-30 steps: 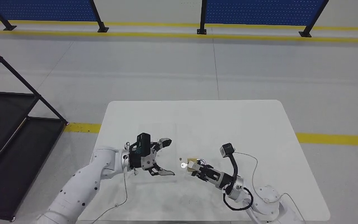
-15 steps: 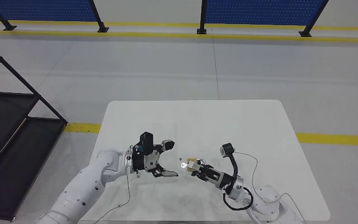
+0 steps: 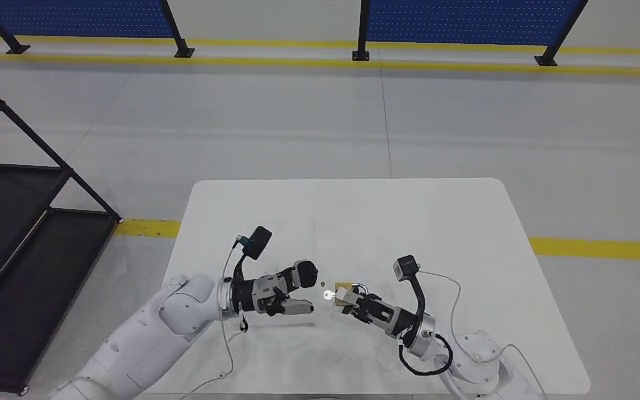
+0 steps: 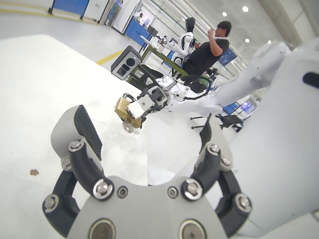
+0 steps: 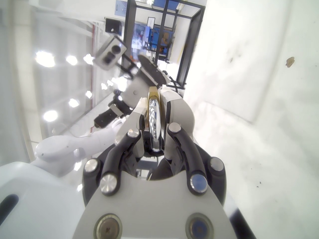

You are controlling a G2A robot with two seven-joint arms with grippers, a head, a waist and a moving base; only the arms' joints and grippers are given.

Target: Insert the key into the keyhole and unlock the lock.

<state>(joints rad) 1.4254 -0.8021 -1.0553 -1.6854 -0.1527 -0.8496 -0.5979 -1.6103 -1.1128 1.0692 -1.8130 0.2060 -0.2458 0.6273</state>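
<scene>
Jaws of the right gripper (image 5: 154, 104) clenched on a small brass padlock (image 4: 122, 106) over the white tabletop (image 3: 420, 220), silver key (image 4: 128, 127) sticking out of its end toward the left gripper (image 4: 145, 123), whose jaws stand spread wide, empty, near the key

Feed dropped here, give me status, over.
Left tool open, empty, short of key. Right tool shut on lock, key inserted. Nothing in the way.

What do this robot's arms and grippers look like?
The left arm and right arm have smooth white shells with black sections near the wrists. The left gripper and right gripper each have a silver screwed base plate, black linkages and two fingers; the left's carry black ribbed pads. Each wrist bears a grey camera box with a thin cable.
</scene>
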